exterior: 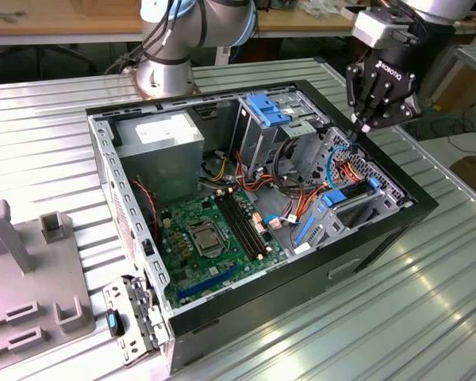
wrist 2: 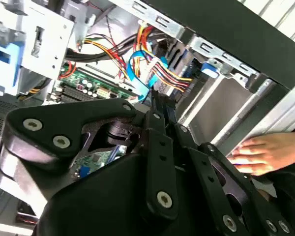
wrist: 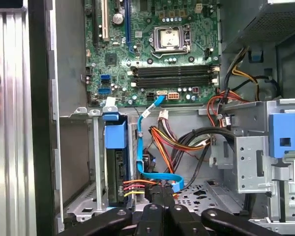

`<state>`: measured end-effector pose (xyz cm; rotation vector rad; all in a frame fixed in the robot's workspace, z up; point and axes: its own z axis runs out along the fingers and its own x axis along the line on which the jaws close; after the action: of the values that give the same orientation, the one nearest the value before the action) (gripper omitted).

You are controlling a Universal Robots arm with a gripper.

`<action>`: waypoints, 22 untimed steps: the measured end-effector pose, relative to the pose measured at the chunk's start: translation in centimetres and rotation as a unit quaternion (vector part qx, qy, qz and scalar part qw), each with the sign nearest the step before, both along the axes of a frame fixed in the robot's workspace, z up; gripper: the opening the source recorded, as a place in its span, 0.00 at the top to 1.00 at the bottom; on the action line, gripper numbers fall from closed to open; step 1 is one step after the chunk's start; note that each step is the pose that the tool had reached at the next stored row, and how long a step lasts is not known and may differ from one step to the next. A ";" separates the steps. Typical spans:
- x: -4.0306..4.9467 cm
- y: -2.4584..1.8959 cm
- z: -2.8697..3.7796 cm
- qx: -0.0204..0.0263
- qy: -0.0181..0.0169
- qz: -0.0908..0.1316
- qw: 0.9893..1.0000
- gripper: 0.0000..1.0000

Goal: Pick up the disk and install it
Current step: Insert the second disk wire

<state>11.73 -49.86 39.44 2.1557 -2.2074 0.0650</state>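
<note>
One ribbed metal table [exterior: 47, 143] carries everything you're looking at, and on it the computer case [exterior: 222, 313] lies on its side with the panel off. In the exterior view the green motherboard [exterior: 210, 238] fills the near part of the case floor, with the grey power supply box [exterior: 163, 147] behind it.

Your gripper [exterior: 358, 131] hangs over the drive-bay corner of the case, at the exterior view's right, pointing down. Its fingers are drawn together into a narrow tip, and you can see nothing gripped between them. In the first wrist view that tip sits just beside the thin blue data cable [wrist: 140, 147] and the bundle of red, yellow and orange wires [wrist: 169, 140].

Your disk [wrist: 115, 147] stands on edge in a metal bay near the case wall, its blue carrier uppermost; from the exterior camera it shows as a blue strip [exterior: 355, 194] below the gripper. Gripper and disk are apart.

You also have a person's hand [wrist 2: 258, 155] resting on the table outside the case wall in the second wrist view.
</note>
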 end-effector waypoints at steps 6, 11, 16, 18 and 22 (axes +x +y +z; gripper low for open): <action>0.17 0.82 -0.25 -0.031 0.000 0.000 1.000 0.69; 0.20 1.51 -0.50 -0.037 0.000 0.000 0.999 0.69; 0.22 2.01 -0.74 -0.046 0.000 0.000 0.999 0.69; 0.22 2.19 -0.83 -0.053 0.000 0.000 0.999 0.69; 0.22 2.38 -0.98 -0.072 0.000 0.000 0.997 0.69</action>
<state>11.96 -47.48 38.47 2.0794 -2.1309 0.2177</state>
